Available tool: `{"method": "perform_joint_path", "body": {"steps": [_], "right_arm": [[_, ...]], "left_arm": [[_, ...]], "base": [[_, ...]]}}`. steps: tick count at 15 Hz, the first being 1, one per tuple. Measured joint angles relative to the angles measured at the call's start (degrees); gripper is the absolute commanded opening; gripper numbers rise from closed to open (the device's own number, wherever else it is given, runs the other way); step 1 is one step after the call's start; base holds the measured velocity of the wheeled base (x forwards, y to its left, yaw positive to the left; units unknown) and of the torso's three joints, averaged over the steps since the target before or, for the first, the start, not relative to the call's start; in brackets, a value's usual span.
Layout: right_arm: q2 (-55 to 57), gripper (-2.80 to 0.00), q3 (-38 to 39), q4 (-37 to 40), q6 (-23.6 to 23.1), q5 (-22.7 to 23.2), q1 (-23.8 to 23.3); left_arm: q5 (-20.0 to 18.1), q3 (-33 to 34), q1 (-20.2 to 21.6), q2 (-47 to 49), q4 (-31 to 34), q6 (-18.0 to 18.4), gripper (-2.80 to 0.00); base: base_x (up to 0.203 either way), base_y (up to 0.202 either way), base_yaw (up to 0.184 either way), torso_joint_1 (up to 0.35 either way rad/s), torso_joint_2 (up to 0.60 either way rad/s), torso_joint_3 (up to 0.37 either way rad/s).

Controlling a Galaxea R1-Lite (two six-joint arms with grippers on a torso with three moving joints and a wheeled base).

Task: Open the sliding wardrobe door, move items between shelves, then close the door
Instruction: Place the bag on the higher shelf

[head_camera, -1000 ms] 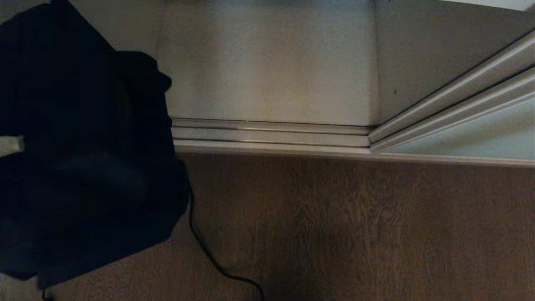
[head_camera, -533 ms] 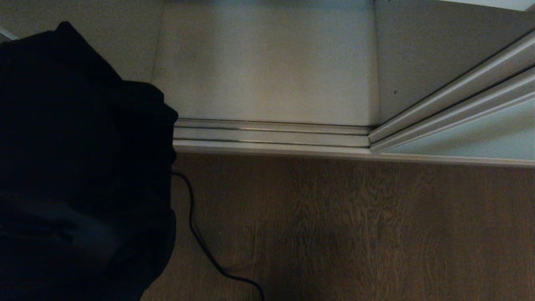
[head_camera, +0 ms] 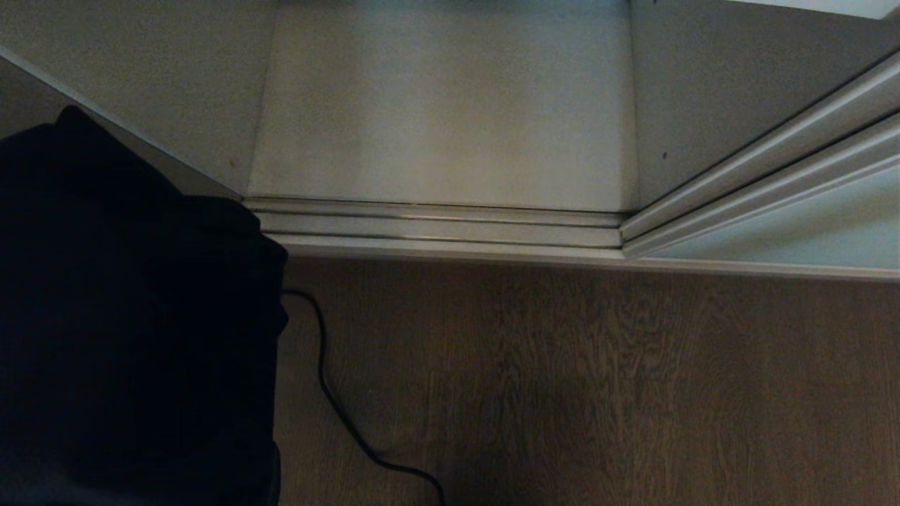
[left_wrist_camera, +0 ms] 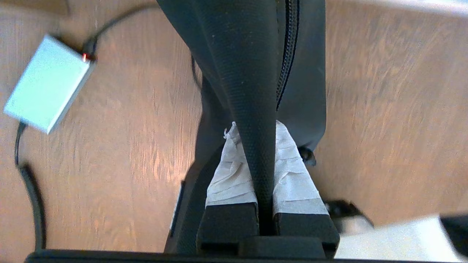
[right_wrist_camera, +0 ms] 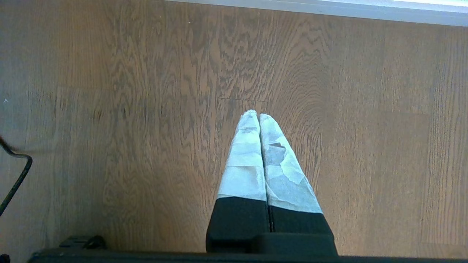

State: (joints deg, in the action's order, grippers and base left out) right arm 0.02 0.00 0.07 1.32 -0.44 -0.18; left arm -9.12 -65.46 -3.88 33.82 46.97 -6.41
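A floppy black bag (head_camera: 126,316) hangs at the left of the head view, in front of the wardrobe's left wall and over the wooden floor. My left gripper (left_wrist_camera: 256,126) is shut on a textured black fold of that bag (left_wrist_camera: 248,73), beside its zipper; in the head view the bag hides the gripper. The bottom shelf (head_camera: 443,126) lies bare and off-white behind the track. The sliding wardrobe door (head_camera: 794,225), mint-green glass in a cream frame, stands pushed to the right. My right gripper (right_wrist_camera: 259,115) is shut, empty, and points at the floor.
A ridged cream floor track (head_camera: 436,225) runs along the wardrobe's front. A black cable (head_camera: 337,407) snakes over the wooden floor (head_camera: 598,386) next to the bag. It leads to a grey power brick (left_wrist_camera: 47,84) on the floor.
The black bag has dropped down and to the left in the head view, uncovering the wardrobe's left wall and the track's left end. The right arm has kept still.
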Motion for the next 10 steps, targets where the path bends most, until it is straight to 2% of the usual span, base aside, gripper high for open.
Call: {"method": "perform_joint_path", "body": {"steps": [2,6,10], "right_arm": [[0.0,-2.8,0.0,0.02,0.0,-0.02,0.0],[0.0,-2.8,0.0,0.02,0.0,0.0,0.0],[0.0,-2.8,0.0,0.01,0.0,0.0,0.0]], "left_arm": [[0.28,0.27,0.91,-2.39,2.39,0.02,-2.8],[0.28,-1.74,3.52,-3.84,1.18,1.43,-2.8],[0.24,-3.61,4.17,-3.45,-4.86,1.54,-2.8]], "base": [[0.0,0.0,0.0,0.001,0.0,0.016],[0.0,0.0,0.0,0.004,0.0,0.151],[0.0,0.0,0.0,0.002,0.0,0.197]]}}
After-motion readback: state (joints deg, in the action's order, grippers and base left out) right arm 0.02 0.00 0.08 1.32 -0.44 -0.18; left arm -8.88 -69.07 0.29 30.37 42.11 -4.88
